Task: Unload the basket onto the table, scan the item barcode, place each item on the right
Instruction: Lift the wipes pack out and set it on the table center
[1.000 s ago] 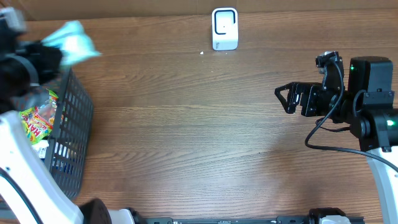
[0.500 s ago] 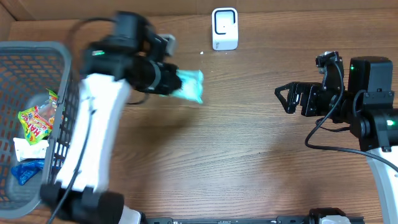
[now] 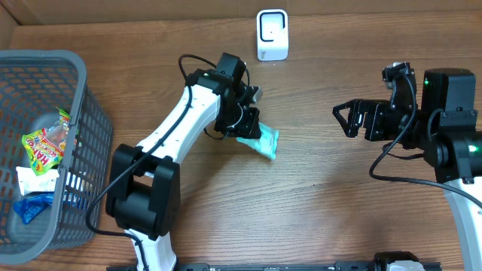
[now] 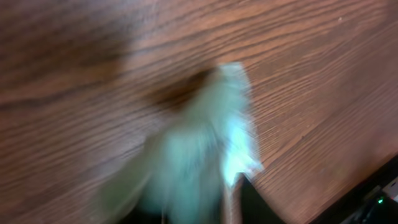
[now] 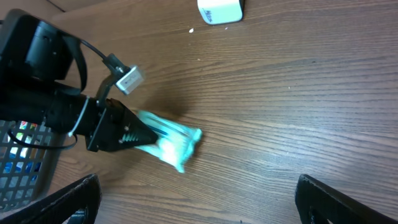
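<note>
The teal packet (image 3: 262, 142) is over the wooden table (image 3: 316, 203), a little way in front of the white scanner (image 3: 272, 35). One end sits between the fingertips of the left gripper (image 3: 248, 131), though I can't tell whether they're actually clamping it. The right gripper (image 3: 341, 120) hangs well off to the scanner's right, its jaws spread wide.

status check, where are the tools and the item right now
Left tool on end of teal packet, grip unclear. Right tool open, empty. Packet mid-table, short of white scanner. Nothing between them.
</note>
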Controlling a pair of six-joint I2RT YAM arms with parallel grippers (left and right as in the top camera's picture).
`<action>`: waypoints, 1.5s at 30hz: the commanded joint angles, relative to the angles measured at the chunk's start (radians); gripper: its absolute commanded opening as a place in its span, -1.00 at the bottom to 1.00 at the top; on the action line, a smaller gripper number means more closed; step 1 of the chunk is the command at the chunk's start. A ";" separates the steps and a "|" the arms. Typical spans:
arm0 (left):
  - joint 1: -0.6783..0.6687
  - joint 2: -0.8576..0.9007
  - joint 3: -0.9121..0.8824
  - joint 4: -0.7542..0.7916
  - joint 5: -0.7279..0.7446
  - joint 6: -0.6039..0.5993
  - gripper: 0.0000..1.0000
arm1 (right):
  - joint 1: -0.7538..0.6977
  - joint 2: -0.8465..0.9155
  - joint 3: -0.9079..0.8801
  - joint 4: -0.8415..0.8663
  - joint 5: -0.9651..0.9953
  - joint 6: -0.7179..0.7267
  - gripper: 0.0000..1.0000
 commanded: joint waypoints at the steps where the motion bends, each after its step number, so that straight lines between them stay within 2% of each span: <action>1: 0.006 -0.008 0.002 -0.003 0.023 -0.013 0.09 | 0.004 0.000 0.016 0.004 -0.009 0.002 1.00; 3: 0.021 -0.011 0.035 -0.024 0.024 -0.013 0.17 | 0.004 0.000 0.016 0.004 -0.009 0.002 1.00; 6: 0.043 -0.014 0.138 -0.107 0.021 -0.004 0.13 | 0.004 0.000 0.016 0.004 -0.009 0.002 1.00; 10: 0.091 -0.026 0.380 -0.267 0.008 0.033 0.10 | 0.004 0.000 0.016 0.004 -0.009 0.002 1.00; 17: 0.234 -0.051 0.875 -0.553 -0.135 0.033 0.18 | 0.004 0.000 0.016 0.004 -0.009 0.002 1.00; 21: 0.339 -0.076 1.062 -0.674 -0.218 0.014 0.16 | 0.004 0.000 0.016 0.004 -0.009 0.002 1.00; 27: 0.531 -0.208 1.060 -0.674 -0.245 0.014 0.24 | 0.004 0.000 0.016 0.004 -0.009 0.002 1.00; 30: 0.647 -0.271 1.045 -0.674 -0.304 0.012 0.38 | 0.004 0.000 0.016 0.004 -0.009 0.002 1.00; 32: 0.734 -0.307 1.025 -0.674 -0.368 -0.006 1.00 | 0.004 0.000 0.016 0.004 -0.009 0.002 1.00; 36: 0.897 -0.334 0.976 -0.674 -0.426 -0.006 1.00 | 0.004 0.000 0.016 0.004 -0.009 0.002 1.00; 40: 1.073 -0.311 0.901 -0.664 -0.418 -0.079 1.00 | 0.004 0.000 0.016 0.004 -0.009 0.002 1.00; 45: 1.152 -0.233 0.798 -0.608 -0.418 -0.080 1.00 | 0.004 0.000 0.016 0.004 -0.009 0.002 1.00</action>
